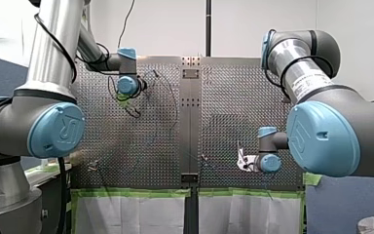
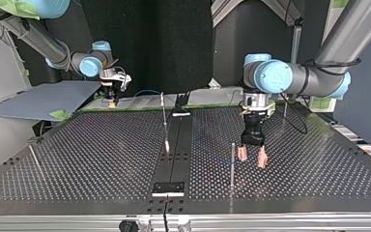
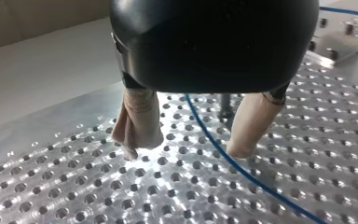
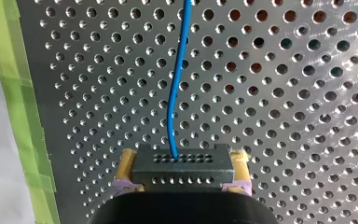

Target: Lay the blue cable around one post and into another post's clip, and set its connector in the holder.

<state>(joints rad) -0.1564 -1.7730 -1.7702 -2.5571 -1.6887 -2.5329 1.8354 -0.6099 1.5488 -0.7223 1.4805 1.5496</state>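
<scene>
Presently: my right gripper (image 4: 182, 159) clamps black perforated connector (image 4: 182, 173) near green-taped table edge (image 4: 24, 116); my left gripper (image 3: 186, 151), spread, straddles blue cable (image 3: 223, 161).

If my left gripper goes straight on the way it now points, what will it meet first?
Most likely the perforated table: my left gripper points down at it, open, with the blue cable lying between its fingers. Depth is unclear.

left gripper (image 3: 185, 151) spread, right gripper (image 4: 184, 161) clamped
</scene>
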